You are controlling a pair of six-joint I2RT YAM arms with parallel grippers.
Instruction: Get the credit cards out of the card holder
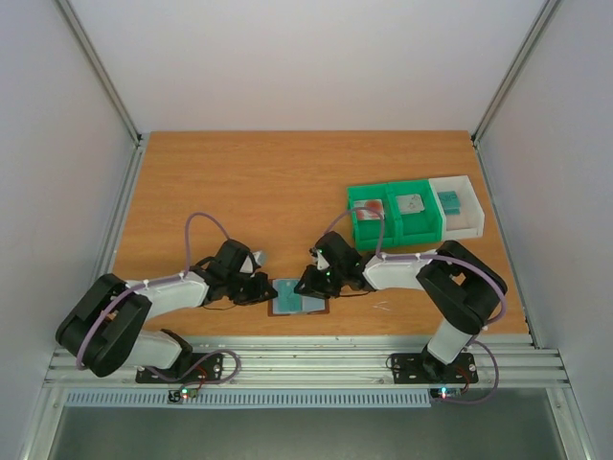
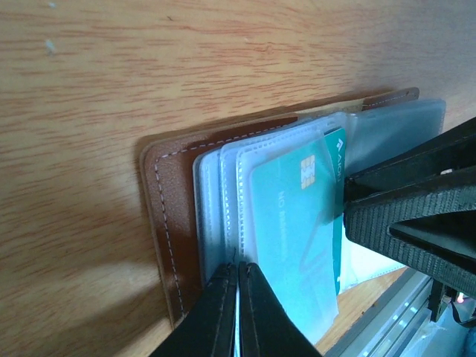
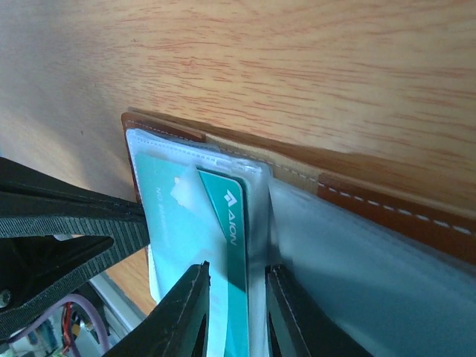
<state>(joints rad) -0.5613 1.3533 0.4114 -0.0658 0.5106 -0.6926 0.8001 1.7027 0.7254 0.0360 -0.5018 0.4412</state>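
- Left gripper [image 2: 238,269] is pressing its fingers together on the edge of the clear sleeves [image 2: 216,193], apparently pinning the holder [image 2: 167,208] so it is not sliding.
- Right gripper [image 3: 238,269] is standing with jaws parted, straddling the exposed edge of the teal card [image 3: 232,238] and not yet clamping it. It is probably lining up a pull.
- Holder is lying open near the front edge of the table [image 1: 239,182], between both grippers.
- Count: one card is showing in the holder.
- Three bins are sitting to the right, two green bins [image 1: 388,228] and one white bin [image 1: 469,218]. Each is holding one card: pinkish card [image 1: 372,208], grey card [image 1: 410,203], second teal card [image 1: 448,199].
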